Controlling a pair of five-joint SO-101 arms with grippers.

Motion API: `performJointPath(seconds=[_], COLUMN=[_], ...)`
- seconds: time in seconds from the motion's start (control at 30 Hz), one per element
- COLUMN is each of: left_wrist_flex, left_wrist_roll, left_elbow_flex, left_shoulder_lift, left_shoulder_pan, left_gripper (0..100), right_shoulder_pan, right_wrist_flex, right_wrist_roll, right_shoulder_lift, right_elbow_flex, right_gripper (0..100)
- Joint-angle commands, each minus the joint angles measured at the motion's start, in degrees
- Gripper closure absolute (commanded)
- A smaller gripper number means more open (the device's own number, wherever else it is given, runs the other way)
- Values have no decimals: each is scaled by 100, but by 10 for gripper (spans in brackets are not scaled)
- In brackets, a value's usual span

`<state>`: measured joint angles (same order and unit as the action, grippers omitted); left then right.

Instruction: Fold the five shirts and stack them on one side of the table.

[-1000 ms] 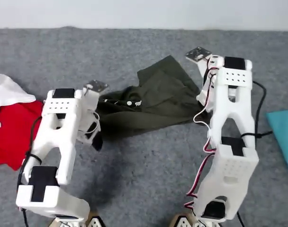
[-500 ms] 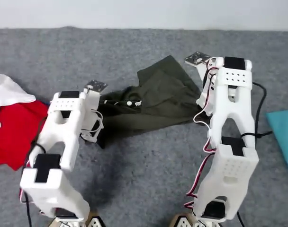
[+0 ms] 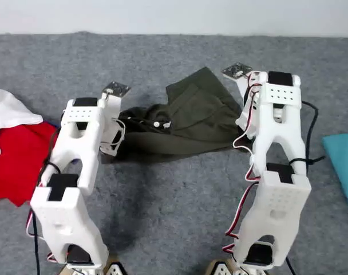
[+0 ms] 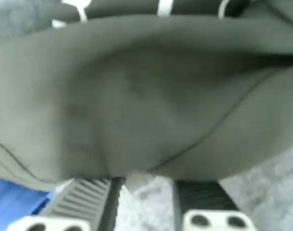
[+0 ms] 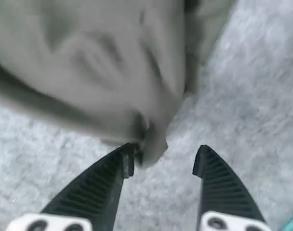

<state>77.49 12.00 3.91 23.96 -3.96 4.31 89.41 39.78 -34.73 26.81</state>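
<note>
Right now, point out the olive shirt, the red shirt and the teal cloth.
olive shirt [image 3: 191, 120]: high view, mid body.
red shirt [image 3: 14, 160]: high view, mid fabric.
teal cloth [image 3: 344, 163]: high view, visible part.

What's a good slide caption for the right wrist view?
Open right gripper at the edge of the olive shirt on the grey table.

Counting four shirts here: one olive [image 3: 188, 117], one red [image 3: 16, 163], one white [image 3: 8, 112], one teal [image 3: 343, 163]. Two arms too, left arm [image 3: 76, 152] and right arm [image 3: 277, 137].
</note>
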Motion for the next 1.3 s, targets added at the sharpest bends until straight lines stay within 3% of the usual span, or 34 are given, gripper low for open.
performJointPath(seconds=[0.0, 0.33, 0.57, 0.8, 1.1, 1.27], left_wrist_flex=[-26, 747, 1732, 2277, 2321, 2321], left_wrist_roll=[-9, -53, -53, -18, 0, 747], left_elbow_flex=[-514, -1103, -1622, -1596, -1429, -382], left_shoulder_lift=[264, 615, 668, 677, 360, -264], left_shoulder_pan=[18, 35, 44, 44, 18, 26], left_gripper=[953, 987, 988, 988, 988, 988], right_shoulder_pan=[-92, -365, -330, -321, 4, 585], right_wrist_flex=[-189, -910, -1262, -435, 1024, 1349], right_wrist_roll=[-35, -9, 299, 782, 1512, 1855], right_shoulder_lift=[-127, -541, -980, -734, 66, 365], right_elbow_flex=[176, 176, 176, 176, 167, -79], right_gripper=[781, 786, 994, 988, 988, 988])
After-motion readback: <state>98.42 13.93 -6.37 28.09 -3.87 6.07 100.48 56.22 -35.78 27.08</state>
